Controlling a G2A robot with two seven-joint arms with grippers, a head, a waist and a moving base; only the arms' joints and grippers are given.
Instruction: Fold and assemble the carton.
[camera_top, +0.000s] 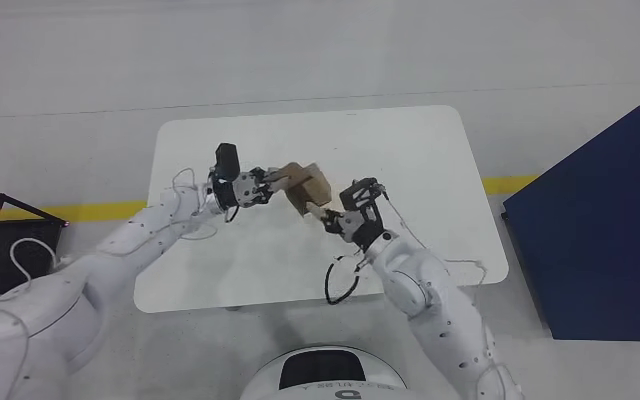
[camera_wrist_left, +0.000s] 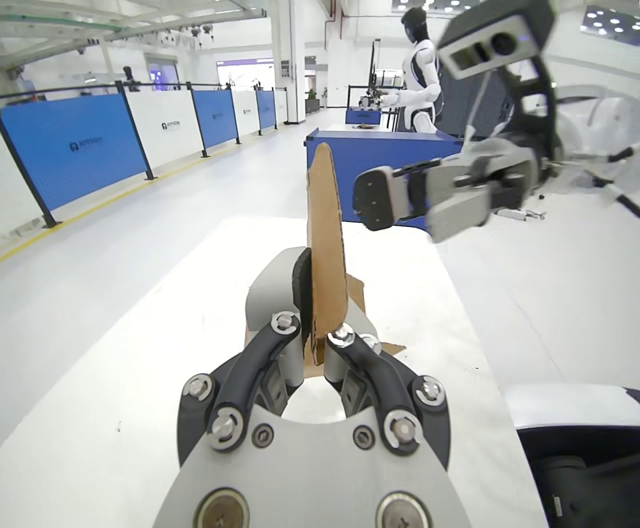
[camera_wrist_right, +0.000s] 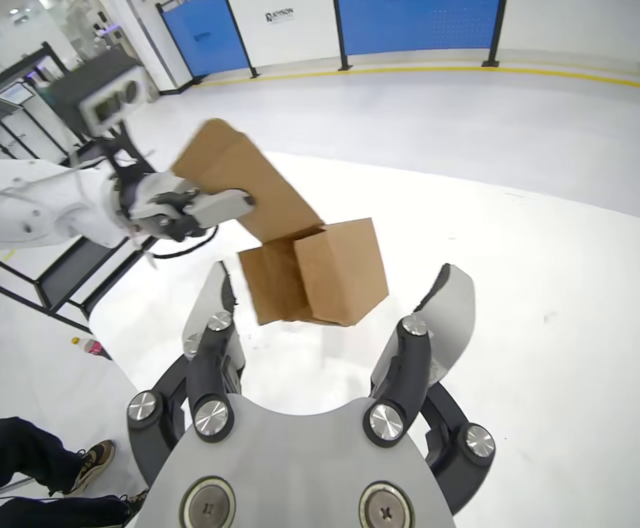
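The brown carton (camera_top: 308, 185) hangs above the middle of the white table (camera_top: 420, 150), its box body (camera_wrist_right: 325, 275) formed and one long flap (camera_wrist_right: 240, 175) sticking up. My left gripper (camera_wrist_left: 317, 295) is shut on that flap (camera_wrist_left: 325, 235), seen edge-on between its fingers; it also shows at the carton's left side (camera_top: 268, 181). My right gripper (camera_wrist_right: 345, 285) is open, its jaws spread wide just short of the box body and not touching it. That open gripper (camera_wrist_left: 375, 200) also shows beyond the flap, and at the carton's right side (camera_top: 325, 213).
A dark blue cabinet (camera_top: 590, 230) stands off the table's right side. A black frame (camera_top: 25, 225) is at the far left with a bottle (camera_wrist_right: 90, 346) on the floor near it. A person's shoes (camera_wrist_right: 95, 462) are beside the table.
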